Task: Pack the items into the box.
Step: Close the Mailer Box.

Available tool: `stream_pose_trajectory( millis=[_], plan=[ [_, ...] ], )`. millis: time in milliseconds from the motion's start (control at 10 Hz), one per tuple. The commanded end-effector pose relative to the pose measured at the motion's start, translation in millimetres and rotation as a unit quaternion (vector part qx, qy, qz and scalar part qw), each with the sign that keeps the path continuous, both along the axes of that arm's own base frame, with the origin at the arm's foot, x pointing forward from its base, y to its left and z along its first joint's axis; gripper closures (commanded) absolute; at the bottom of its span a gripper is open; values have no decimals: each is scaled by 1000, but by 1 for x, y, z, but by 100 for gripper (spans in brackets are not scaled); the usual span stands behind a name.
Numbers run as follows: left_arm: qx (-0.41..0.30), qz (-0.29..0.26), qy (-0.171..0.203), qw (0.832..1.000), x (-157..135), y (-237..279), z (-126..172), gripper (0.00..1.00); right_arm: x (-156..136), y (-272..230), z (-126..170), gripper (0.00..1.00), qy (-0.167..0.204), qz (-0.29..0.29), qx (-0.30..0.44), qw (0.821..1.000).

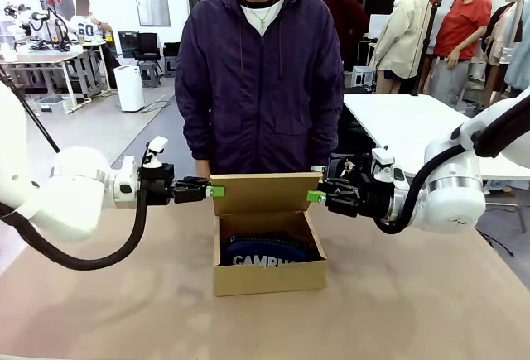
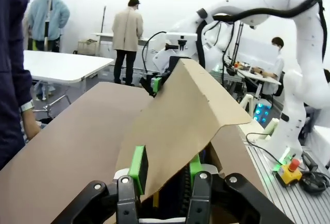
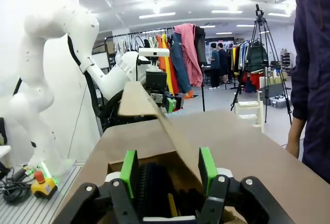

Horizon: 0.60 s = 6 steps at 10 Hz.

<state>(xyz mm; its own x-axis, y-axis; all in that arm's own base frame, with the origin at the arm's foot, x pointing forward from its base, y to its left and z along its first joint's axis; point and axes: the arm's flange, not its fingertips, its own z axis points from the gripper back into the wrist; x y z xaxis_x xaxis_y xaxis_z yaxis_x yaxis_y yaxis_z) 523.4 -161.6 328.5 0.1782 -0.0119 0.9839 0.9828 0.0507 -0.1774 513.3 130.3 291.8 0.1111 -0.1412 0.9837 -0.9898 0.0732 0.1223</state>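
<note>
The brown cardboard box (image 1: 269, 277) stands at the table's middle with its flap lid (image 1: 265, 193) raised upright at the back. Inside lies the navy pouch (image 1: 265, 256) with white "CAMPUS" lettering. My left gripper (image 1: 214, 190) is at the lid's left top corner and my right gripper (image 1: 316, 197) at its right top corner. In the left wrist view the lid (image 2: 191, 110) is held in the left gripper (image 2: 166, 167). The right wrist view has the lid's edge (image 3: 139, 100) held in the right gripper (image 3: 168, 170), above a thin yellow strip (image 3: 172, 204) inside the box.
A person in a dark purple jacket (image 1: 261, 87) stands right behind the box at the table's far edge, with a hand (image 2: 31, 126) hanging near it. Bare brown tabletop (image 1: 124, 294) lies on both sides and in front of the box.
</note>
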Motion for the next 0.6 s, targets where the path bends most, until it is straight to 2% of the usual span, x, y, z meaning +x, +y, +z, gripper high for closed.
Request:
stream_pose_trajectory(
  millis=[0,300,400,500],
  plan=[
    [-7,-18,-31,999,-11,4,-3,57,-9,11,-6,36,-28,-9,-26,999],
    [5,-20,-29,999,-12,0,-11,57,-14,12,-10,36,-37,-14,-41,998],
    [9,-26,-26,999,-13,-1,-12,12,-15,11,-9,36,-37,-9,-44,998],
    [12,-39,-25,999,-15,0,-12,0,-15,8,-8,0,-34,-4,-44,998]
  ],
)
